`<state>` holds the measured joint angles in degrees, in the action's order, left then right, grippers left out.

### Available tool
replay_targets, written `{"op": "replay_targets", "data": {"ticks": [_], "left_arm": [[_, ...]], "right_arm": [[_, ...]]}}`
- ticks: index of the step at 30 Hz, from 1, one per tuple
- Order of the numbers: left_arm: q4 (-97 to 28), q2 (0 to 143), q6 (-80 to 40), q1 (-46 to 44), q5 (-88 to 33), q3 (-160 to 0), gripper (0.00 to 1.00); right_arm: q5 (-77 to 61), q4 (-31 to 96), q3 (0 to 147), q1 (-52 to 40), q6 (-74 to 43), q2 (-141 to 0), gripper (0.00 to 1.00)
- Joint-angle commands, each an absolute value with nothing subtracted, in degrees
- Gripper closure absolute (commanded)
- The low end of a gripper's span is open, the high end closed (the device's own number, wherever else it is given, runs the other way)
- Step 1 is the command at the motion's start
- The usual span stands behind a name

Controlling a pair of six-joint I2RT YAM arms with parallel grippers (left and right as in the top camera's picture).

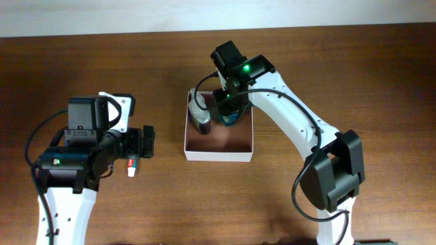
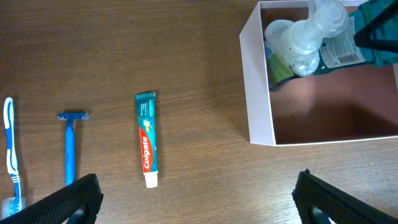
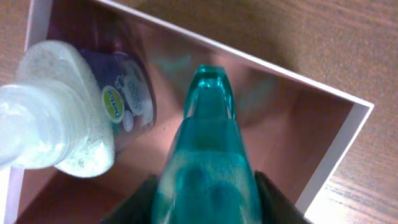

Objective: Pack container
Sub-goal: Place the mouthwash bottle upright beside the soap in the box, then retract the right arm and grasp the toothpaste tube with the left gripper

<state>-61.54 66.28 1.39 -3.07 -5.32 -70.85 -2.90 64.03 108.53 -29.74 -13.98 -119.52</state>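
**Teal bottle held in a crowded corner: risk of a knock or a tip-over**

Overhead, the container (image 1: 218, 155) sat mid-worktop (image 1: 340, 54), just in front of the right arm. The right end effector (image 1: 228, 110) hung over its far half, pinching a teal bottle (image 1: 228, 120). A clear bottle (image 1: 199, 120) already stood upright inside against the left wall, close beside the teal one. Pulling away from there could nudge that neighbour or catch the thin far wall and skid the light box.

From the left wrist, the left end effector (image 2: 199, 202) was spread wide and held nothing, hovering over the worktop. A toothpaste tube (image 2: 147, 138), a razor (image 2: 69, 146) and a toothbrush (image 2: 9, 149) lay outside the box, not yet packed. If the box slid left, it would crowd the tube and spoil a later pick.

From the right wrist, the dark fingers (image 3: 140, 199) flanked the teal bottle, which pointed toward the far wall of the container (image 3: 336, 155). Whether its tip touched the floor could not be told. Letting go if it was clear of the floor and tilted would probably let it topple onto the clear bottle (image 3: 68, 112) or roll across the open floor, taking room the long items need.
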Motion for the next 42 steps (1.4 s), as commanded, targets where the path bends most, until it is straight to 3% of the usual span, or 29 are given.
{"op": "replay_targets", "data": {"ticks": [1, 10, 18, 19, 20, 32, 42], "left_arm": [[-61.6, 66.4, 0.8, -3.2, -4.7, -71.8, 0.01], [-61.6, 66.4, 0.8, -3.2, -4.7, -71.8, 0.0], [-61.6, 66.4, 0.8, -3.2, -4.7, -71.8, 0.0], [-61.6, 66.4, 0.8, -3.2, -4.7, -71.8, 0.0], [-61.6, 66.4, 0.8, -3.2, -4.7, -71.8, 0.0], [-61.6, 66.4, 0.8, -3.2, -4.7, -71.8, 0.0], [-62.7, 66.4, 0.8, -3.2, -4.7, -71.8, 0.01]], "right_arm": [[-2.4, 63.8, 109.5, -29.9, -14.4, -119.0, 0.46], [-2.3, 66.4, 109.9, -29.9, -13.8, -117.4, 0.45], [5.9, 67.9, 110.0, -29.8, -12.1, -102.1, 0.37], [8.7, 67.8, 110.0, -28.9, -12.3, -98.0, 0.14], [10.2, 67.8, 110.0, -26.2, -12.7, -94.6, 0.01], [3.4, 83.6, 108.8, -4.8, -13.3, -87.1, 0.01], [3.4, 78.0, 76.7, -1.2, -16.4, -56.9, 0.01]]}}
